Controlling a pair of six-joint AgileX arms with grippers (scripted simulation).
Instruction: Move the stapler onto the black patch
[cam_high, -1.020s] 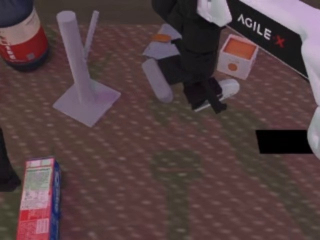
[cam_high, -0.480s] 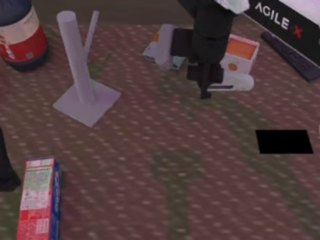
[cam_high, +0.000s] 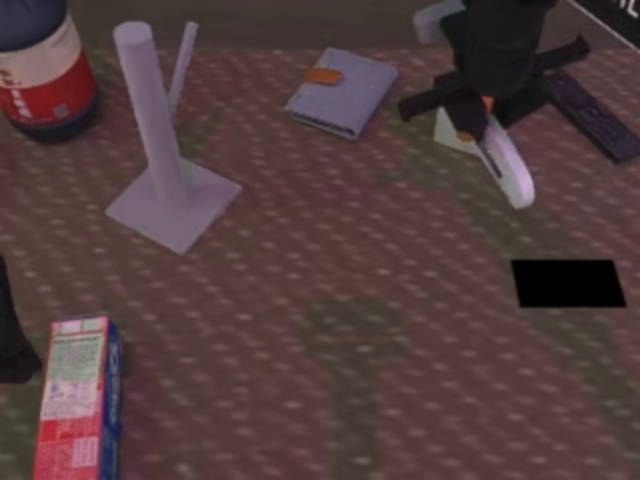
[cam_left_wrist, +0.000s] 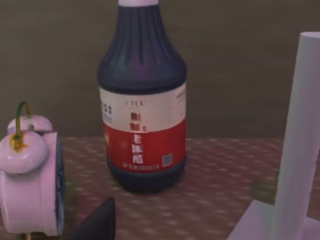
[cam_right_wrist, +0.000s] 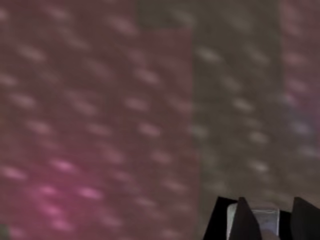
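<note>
In the top view my right gripper (cam_high: 487, 128) hangs over the back right of the table, shut on the white stapler (cam_high: 508, 165). The stapler slants out from the fingers toward the black patch (cam_high: 568, 283), which lies flat and bare nearer the front right, well apart from it. In the right wrist view the stapler (cam_right_wrist: 262, 218) shows as a pale block between the dark fingers (cam_right_wrist: 244, 220) of the right gripper (cam_right_wrist: 270, 212), above the patterned cloth. My left arm (cam_high: 10, 340) stays parked at the left edge.
A black remote (cam_high: 592, 115) lies at the back right, and a corner of a white box (cam_high: 443, 130) shows under the right gripper. Farther left are a grey wallet (cam_high: 340, 92), a white stand (cam_high: 165, 170), a dark bottle (cam_high: 40, 60) and a red box (cam_high: 78, 400). An alarm clock (cam_left_wrist: 30, 185) shows in the left wrist view.
The right gripper has moved right and toward the back with the stapler in it. The stapler has turned from lying crosswise to slanting toward the patch. The wallet is now uncovered.
</note>
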